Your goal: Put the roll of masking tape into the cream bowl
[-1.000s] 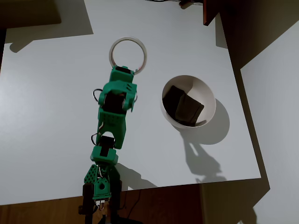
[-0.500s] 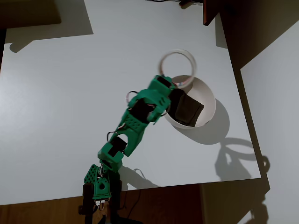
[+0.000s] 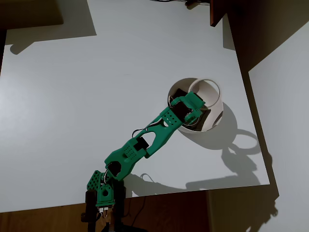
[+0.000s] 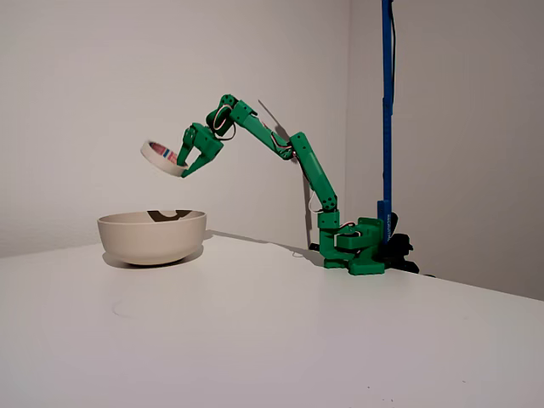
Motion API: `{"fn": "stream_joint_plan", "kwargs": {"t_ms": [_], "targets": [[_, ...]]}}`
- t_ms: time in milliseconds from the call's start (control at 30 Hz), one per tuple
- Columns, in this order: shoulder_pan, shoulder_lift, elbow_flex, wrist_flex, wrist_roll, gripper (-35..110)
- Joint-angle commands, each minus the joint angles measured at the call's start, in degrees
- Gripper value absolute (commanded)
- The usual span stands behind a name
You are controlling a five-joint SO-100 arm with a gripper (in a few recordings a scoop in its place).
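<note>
The roll of masking tape, gripped by the gripper, is now swung rightward in the overhead view and held above the cream bowl.

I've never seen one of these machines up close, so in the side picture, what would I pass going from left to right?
Cream bowl on the table, with the roll of tape held in the air above it → the gripper pinching that roll → the green arm → its base → the blue pole.
</note>
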Motion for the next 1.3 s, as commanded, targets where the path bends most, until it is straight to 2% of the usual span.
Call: {"fn": "stream_joint_plan", "kwargs": {"t_ms": [0,367,667,800,900,1100,1267], "targets": [[2.72,0.09,-2.81,0.09,-1.14,-8],[4.04,-9.4,-2.81,4.92,-3.96,-8],[1.14,-12.48,-2.81,2.55,-3.87,-8],[0.35,-12.48,-2.81,2.11,-1.76,12],[0.35,-12.3,-2.81,1.14,0.09,14],[0.7,-9.93,-2.81,-1.14,3.25,8],[-0.53,-5.1,-2.81,-1.58,6.15,-8]]}}
